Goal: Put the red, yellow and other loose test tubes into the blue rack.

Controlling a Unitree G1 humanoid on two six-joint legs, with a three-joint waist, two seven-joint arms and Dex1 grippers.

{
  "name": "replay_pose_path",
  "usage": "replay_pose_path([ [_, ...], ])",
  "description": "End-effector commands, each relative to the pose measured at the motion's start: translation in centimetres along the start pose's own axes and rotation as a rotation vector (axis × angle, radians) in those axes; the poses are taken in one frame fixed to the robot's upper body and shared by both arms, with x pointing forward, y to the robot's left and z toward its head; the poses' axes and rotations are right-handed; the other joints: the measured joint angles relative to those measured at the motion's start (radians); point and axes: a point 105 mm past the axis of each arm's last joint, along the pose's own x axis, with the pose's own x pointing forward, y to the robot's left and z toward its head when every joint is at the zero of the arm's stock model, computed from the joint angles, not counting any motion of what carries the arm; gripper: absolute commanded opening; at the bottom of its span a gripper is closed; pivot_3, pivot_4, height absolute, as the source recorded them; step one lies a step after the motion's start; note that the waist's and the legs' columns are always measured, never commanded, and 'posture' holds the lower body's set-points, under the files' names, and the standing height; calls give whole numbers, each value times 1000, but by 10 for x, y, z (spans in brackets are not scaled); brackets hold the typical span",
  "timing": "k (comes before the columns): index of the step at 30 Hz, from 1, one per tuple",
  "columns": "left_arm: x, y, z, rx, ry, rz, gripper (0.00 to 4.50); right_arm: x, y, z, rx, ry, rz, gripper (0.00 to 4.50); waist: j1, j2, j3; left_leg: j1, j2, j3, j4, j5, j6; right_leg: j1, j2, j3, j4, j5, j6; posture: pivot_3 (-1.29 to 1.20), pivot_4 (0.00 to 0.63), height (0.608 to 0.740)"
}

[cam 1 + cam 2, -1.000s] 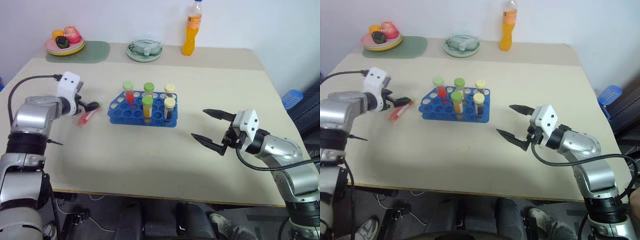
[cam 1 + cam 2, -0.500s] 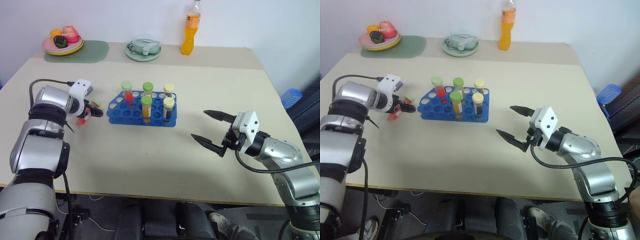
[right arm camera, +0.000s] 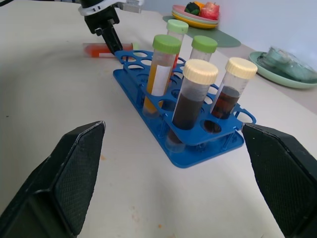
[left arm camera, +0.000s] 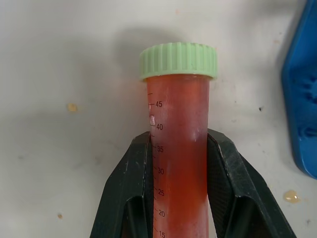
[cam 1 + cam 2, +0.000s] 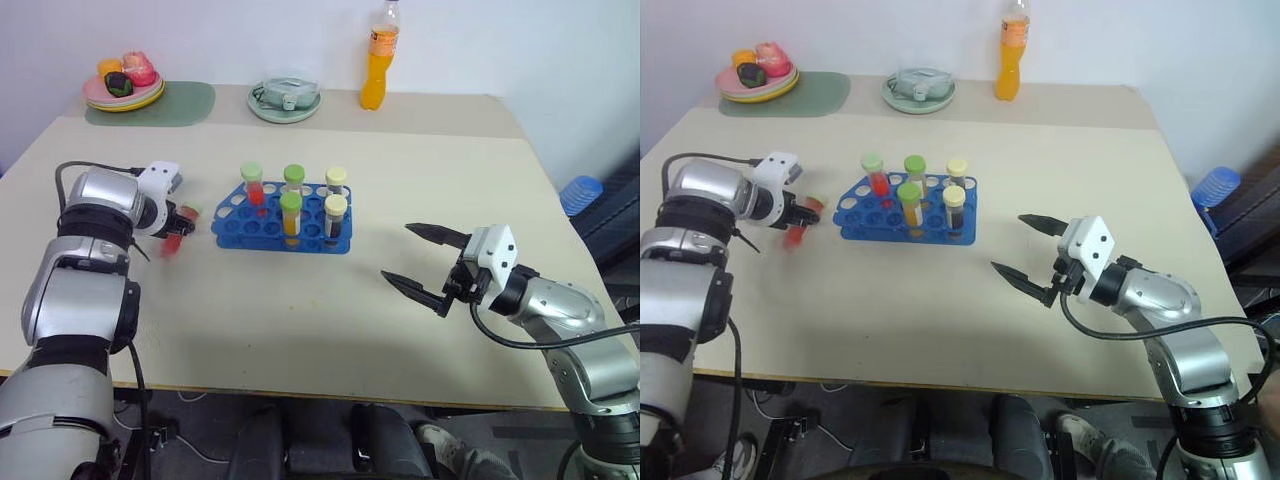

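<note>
A red test tube (image 4: 178,148) with a green cap lies flat on the table just left of the blue rack (image 5: 232,229). My left gripper (image 4: 178,163) points down at it and is shut on its body, one black finger on each side. The same tube (image 3: 106,49) shows beyond the rack (image 3: 198,153) in the right wrist view. Several capped tubes stand in the rack, among them a yellow-orange one (image 5: 291,215) and a red one (image 5: 254,185). My right gripper (image 5: 396,252) hovers open and empty over the table, right of the rack.
Along the far edge of the table stand an orange drink bottle (image 5: 374,55), a green plate with a clear object (image 5: 286,100), and a plate of fruit (image 5: 124,85) on a green mat. A blue object (image 5: 582,195) sits off the table's right side.
My left gripper tilted down over the red tube and its fingers closed on it. The right arm has not moved.
</note>
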Motion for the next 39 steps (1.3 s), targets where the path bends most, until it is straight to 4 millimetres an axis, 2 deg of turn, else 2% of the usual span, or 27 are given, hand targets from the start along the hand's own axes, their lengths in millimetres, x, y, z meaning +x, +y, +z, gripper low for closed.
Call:
replay_pose_path([
  [1,-34,6,12,-5,-163,-16,936,-2,-4,8,-31,-29,2,4500,-12,-1,0,0,0,-1,0,0,0,0,0,0,1,0,0,0,150,740],
  [2,-43,5,15,18,-242,-25,936,-3,-4,8,-31,-28,3,4500,-16,-1,1,-1,0,-1,0,0,-1,-1,0,0,1,0,0,0,150,740],
  [4,-74,1,29,147,-571,15,936,-5,-5,6,-30,-24,0,4500,-17,-1,1,-2,1,-3,0,1,-2,-2,0,1,4,0,0,0,150,740],
  [7,-110,-2,26,216,-862,157,936,-8,-5,3,-22,-18,-7,4500,-10,-1,1,-4,1,-4,1,1,-3,-4,-1,1,5,0,0,0,150,740],
  [9,-119,-12,19,198,-958,140,936,-11,-5,1,-15,-11,-11,4500,0,-1,0,-4,0,-4,2,1,-3,-4,-2,1,4,0,0,0,150,740],
  [12,-120,-41,10,200,-1054,-3,936,-14,-3,-2,-9,-3,-10,4500,12,-1,0,-3,0,-1,2,1,-2,-2,-2,1,3,0,0,0,150,740],
  [15,-116,-78,13,253,-1175,-176,936,-13,-3,-1,-9,-3,-11,4500,15,-1,0,-1,-1,-1,2,1,-2,0,-2,0,1,0,0,0,150,740],
  [20,-103,-101,22,325,-1327,-168,936,-14,-3,1,-12,-1,-29,4500,10,0,-1,0,-1,-1,2,1,-2,1,-1,0,1,0,0,0,150,740],
  [24,-87,-104,26,326,-1408,-62,936,-18,-3,4,-25,7,-54,4500,12,0,-1,3,-1,-1,1,-1,1,3,-1,0,1,0,0,0,150,740],
  [26,-75,-110,24,368,-1414,-43,936,-22,-2,6,-27,11,-69,4500,13,0,-1,3,-1,-1,1,-2,3,3,-1,0,0,0,0,0,150,740],
  [29,-62,-109,22,378,-1412,1,936,-25,-1,7,-26,19,-83,4500,12,0,-1,3,-1,-1,1,-2,4,4,-1,0,0,0,0,0,150,740],
  [39,-25,-132,15,372,-1399,-58,936,-28,-3,8,-28,22,-108,4500,13,0,-1,3,-1,-1,1,-4,6,4,-1,0,-1,0,0,0,150,740],
])
